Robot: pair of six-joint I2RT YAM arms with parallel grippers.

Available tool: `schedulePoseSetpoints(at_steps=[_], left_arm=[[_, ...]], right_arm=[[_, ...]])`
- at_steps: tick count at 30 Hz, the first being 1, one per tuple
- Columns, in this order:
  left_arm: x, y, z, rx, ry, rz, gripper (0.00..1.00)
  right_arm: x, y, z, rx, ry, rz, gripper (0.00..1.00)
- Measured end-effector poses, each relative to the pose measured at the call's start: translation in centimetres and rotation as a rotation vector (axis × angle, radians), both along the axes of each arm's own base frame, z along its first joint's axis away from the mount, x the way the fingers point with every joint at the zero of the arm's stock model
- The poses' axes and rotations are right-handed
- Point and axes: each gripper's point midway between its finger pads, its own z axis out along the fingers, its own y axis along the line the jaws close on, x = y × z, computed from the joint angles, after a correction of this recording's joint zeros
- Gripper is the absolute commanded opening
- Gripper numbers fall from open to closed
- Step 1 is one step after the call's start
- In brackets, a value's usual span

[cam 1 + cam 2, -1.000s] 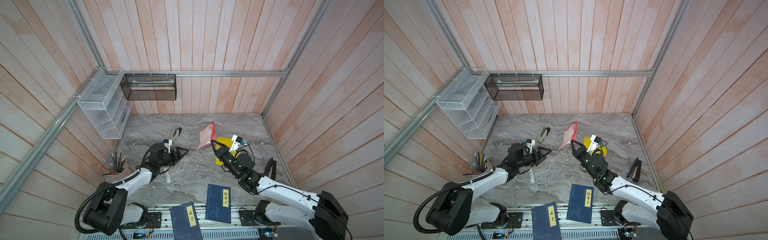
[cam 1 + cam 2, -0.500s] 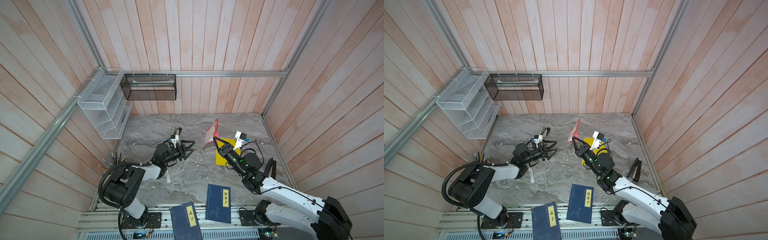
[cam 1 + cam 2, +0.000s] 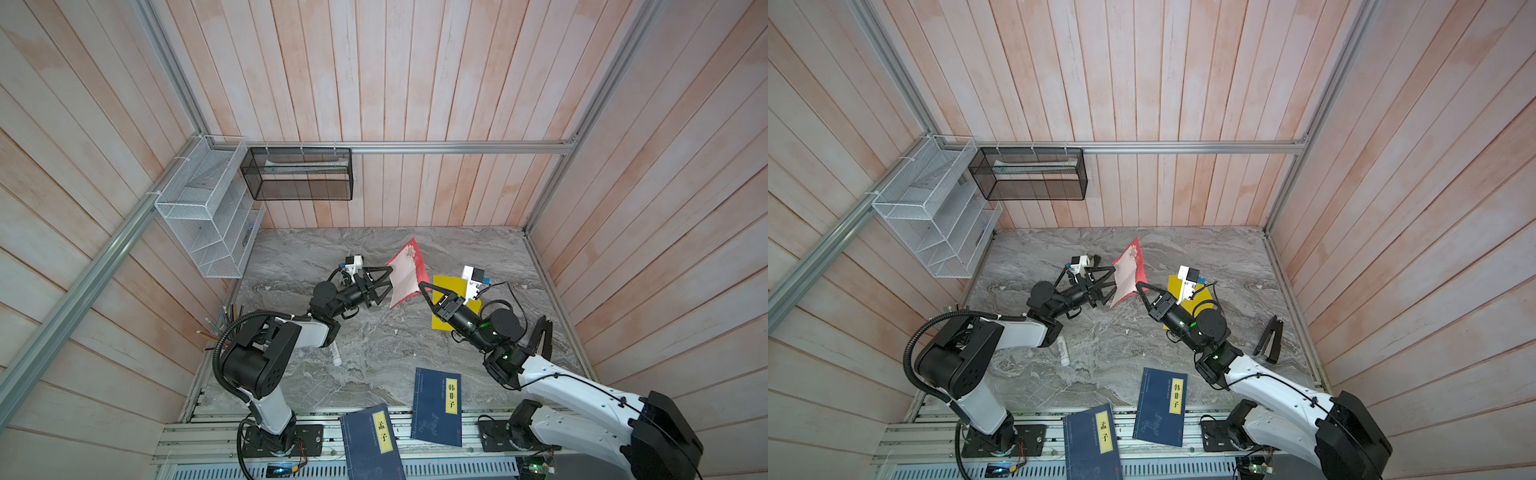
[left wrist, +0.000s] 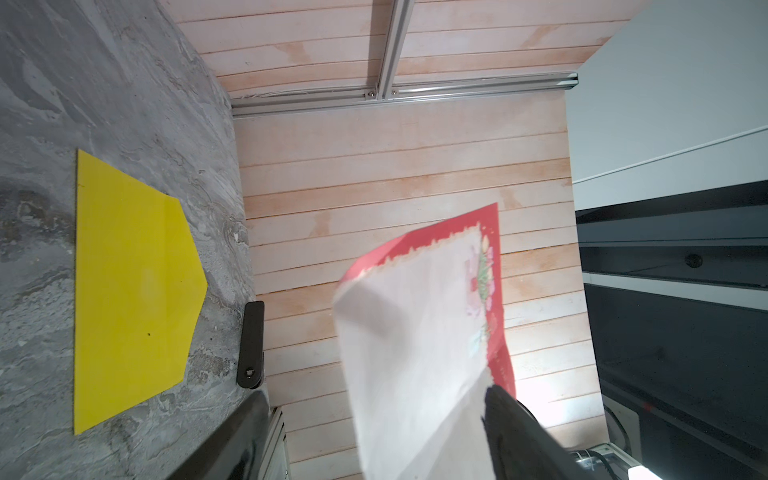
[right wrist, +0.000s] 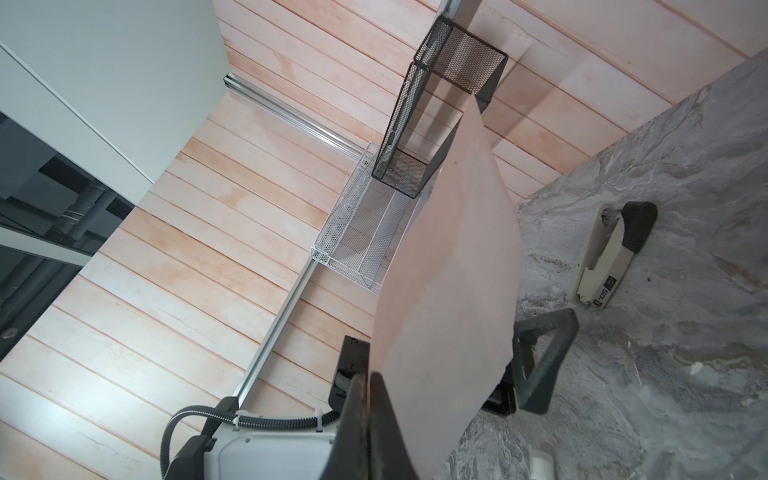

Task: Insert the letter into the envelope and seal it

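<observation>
right claw [image 3: 421, 286] pinched shut on the letter's lower corner | letter [image 3: 405, 270] upright in the air over the surface [image 3: 374, 345] | left claw [image 3: 390, 279] spread wide, straddling my letter's other edge | envelope [image 3: 449, 282] flat beneath my right claw

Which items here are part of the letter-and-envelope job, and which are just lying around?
Job: letter, pinched in the right gripper; left gripper, open at its edge; yellow envelope, lying flat.
Lying about: blue books; pencils; black mesh basket; stapler and white tube, untouched, though either might serve for sealing.
</observation>
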Motion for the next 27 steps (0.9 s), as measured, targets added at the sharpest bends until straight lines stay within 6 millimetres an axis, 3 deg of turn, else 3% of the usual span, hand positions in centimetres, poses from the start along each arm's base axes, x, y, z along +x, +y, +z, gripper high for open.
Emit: schedulePoseSetpoints(at_steps=[8,13,17,21,25,27], left_arm=[[0.6,-0.3,2.3,-0.022,-0.066,-0.002,0.72],[0.6,-0.1,2.2,0.031,-0.083,0.008,0.55],[0.4,0.1,3.0,0.081,-0.124,0.019,0.44],[0.1,0.1,3.8,0.136,-0.169,0.023,0.27],[0.1,0.1,3.8,0.195,-0.189,0.025,0.10],[0.1,0.1,3.6,0.224,-0.191,0.027,0.03]], right_arm=[[0.0,-0.3,-2.5,0.003,0.062,0.031,0.00],[0.1,-1.0,-3.2,0.003,0.085,0.022,0.00],[0.0,-1.3,-2.8,0.010,0.079,0.024,0.00],[0.1,-1.6,-2.8,0.008,0.079,0.022,0.01],[0.1,-1.9,-2.8,0.004,0.078,0.023,0.39],[0.1,-2.0,-2.8,-0.012,0.067,0.021,0.52]])
